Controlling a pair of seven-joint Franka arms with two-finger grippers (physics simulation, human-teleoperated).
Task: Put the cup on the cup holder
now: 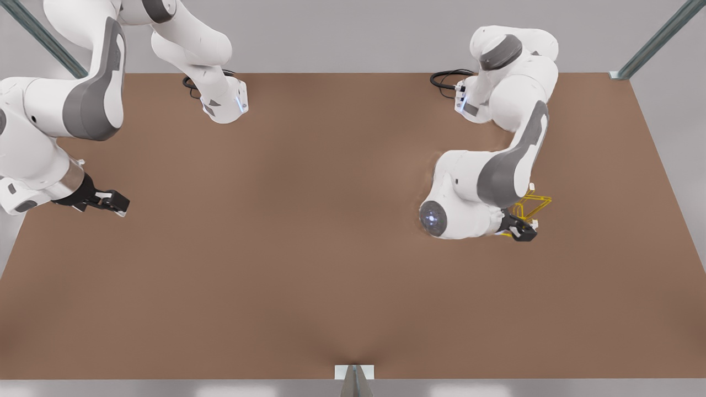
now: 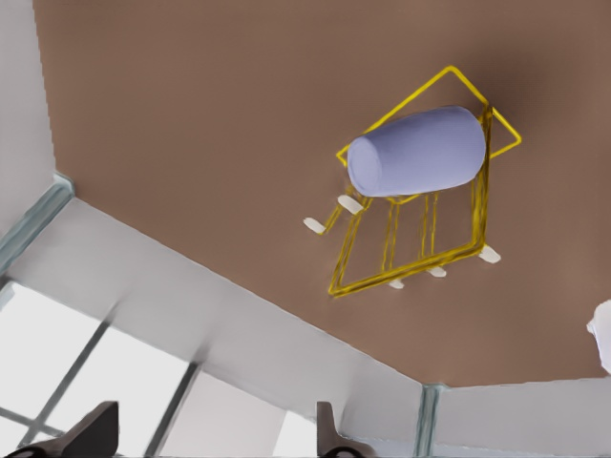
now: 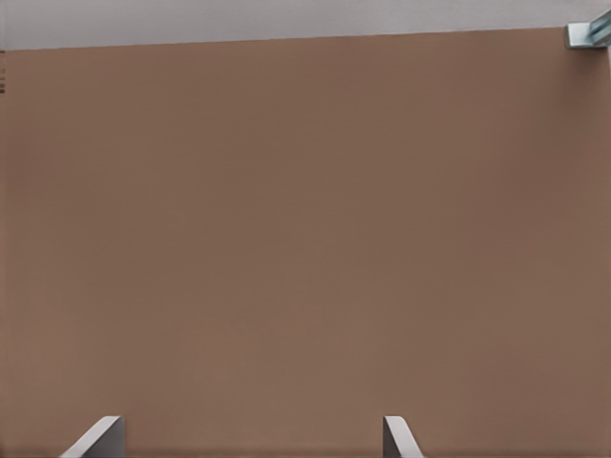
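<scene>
Left gripper (image 1: 523, 231), seen at the front view's right, hangs just beside the yellow cup holder (image 1: 534, 205) with nothing held, while the right gripper (image 1: 113, 202) waits far off at that view's left. From the left wrist, its fingers (image 2: 91, 431) stand apart and the lavender cup (image 2: 417, 153) lies on its side atop the holder. From the right wrist, parted fingertips (image 3: 97, 437) hover over bare brown table (image 3: 305, 239).

**Where your three cameras are looking**

You are watching the brown table (image 1: 309, 231) from high overhead in the front view, facing almost straight down. Your left wrist camera is looking down at the cup holder (image 2: 420, 239), which is sitting at about 3 o'clock in the front view (image 1: 532, 207). Your right wrist camera is facing bare tabletop (image 3: 305, 239) from close by.
</scene>
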